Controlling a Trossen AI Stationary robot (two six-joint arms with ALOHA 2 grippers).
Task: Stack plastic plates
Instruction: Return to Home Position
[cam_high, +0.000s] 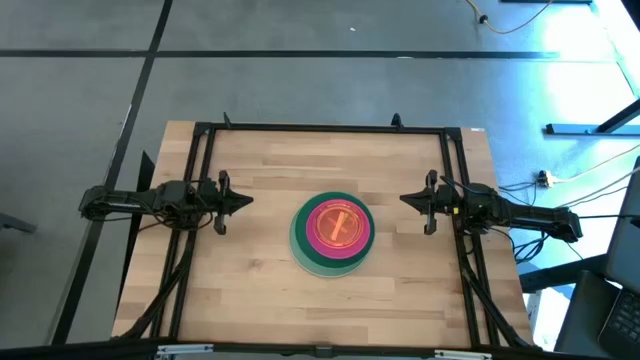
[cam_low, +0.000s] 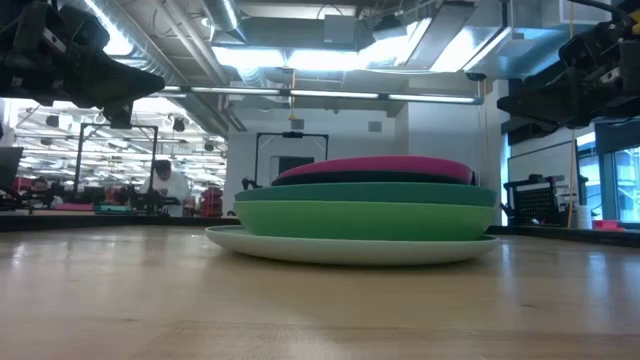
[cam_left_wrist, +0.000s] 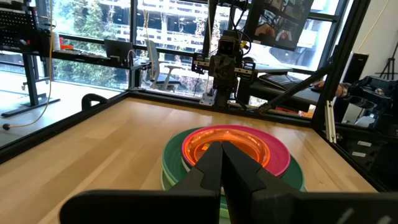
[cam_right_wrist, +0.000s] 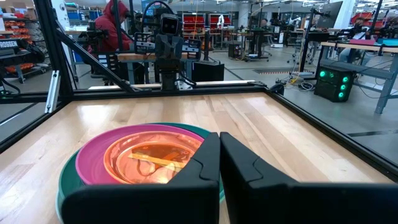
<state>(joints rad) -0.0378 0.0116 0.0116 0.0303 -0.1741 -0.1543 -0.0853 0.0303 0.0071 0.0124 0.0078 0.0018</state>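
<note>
The plastic plates (cam_high: 333, 234) stand in one stack on the wooden table's middle. The bottom plate is pale mint (cam_low: 350, 247), with green (cam_low: 365, 220) and teal above it, then a magenta plate (cam_left_wrist: 278, 154) and a translucent orange one (cam_right_wrist: 155, 158) on top. My left gripper (cam_high: 244, 200) hovers shut at the table's left, pointing level toward the stack. My right gripper (cam_high: 408, 200) hovers shut at the table's right, facing it. Neither touches anything.
A black frame (cam_high: 330, 128) borders the table's far edge and both sides. A person in a red hood (cam_right_wrist: 118, 28) sits beyond the table's left side. Bare wood lies all around the stack.
</note>
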